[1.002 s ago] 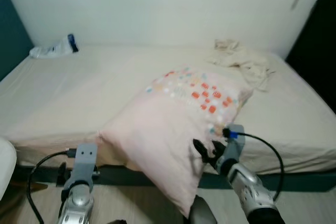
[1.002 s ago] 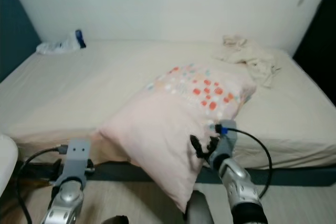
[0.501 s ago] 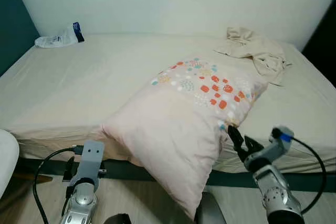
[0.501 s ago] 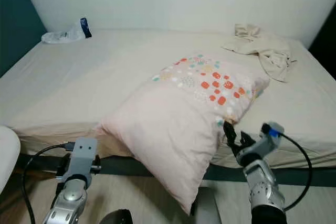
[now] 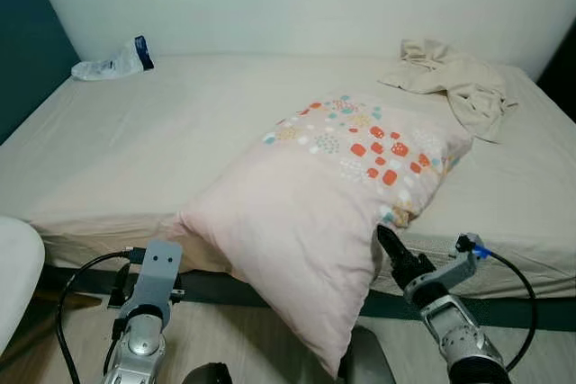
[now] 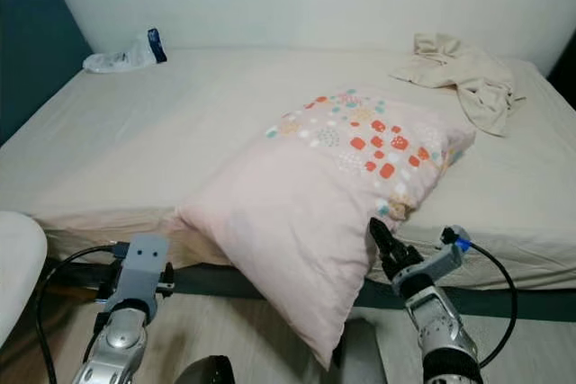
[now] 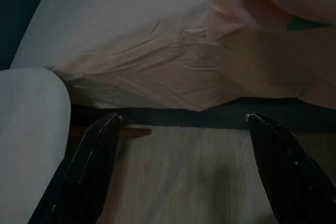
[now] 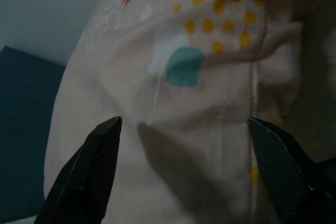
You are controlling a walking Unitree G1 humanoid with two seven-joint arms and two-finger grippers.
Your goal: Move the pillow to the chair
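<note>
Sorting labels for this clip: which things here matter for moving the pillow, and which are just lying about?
Job:
pillow, hanging over the bed edge
right end effector, open beside the pillow
white chair, at the robot's left

Lying about:
crumpled cloth
plastic bag
bed

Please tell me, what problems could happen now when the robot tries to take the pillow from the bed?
1. The pillow already hangs over the edge of the bed; a nudge from the open right gripper at its side could tip it onto the floor.
2. Only the right gripper is near it. The left gripper is low by the bed frame, so a one-sided pinch on such a large, soft pillow may slip.
</note>
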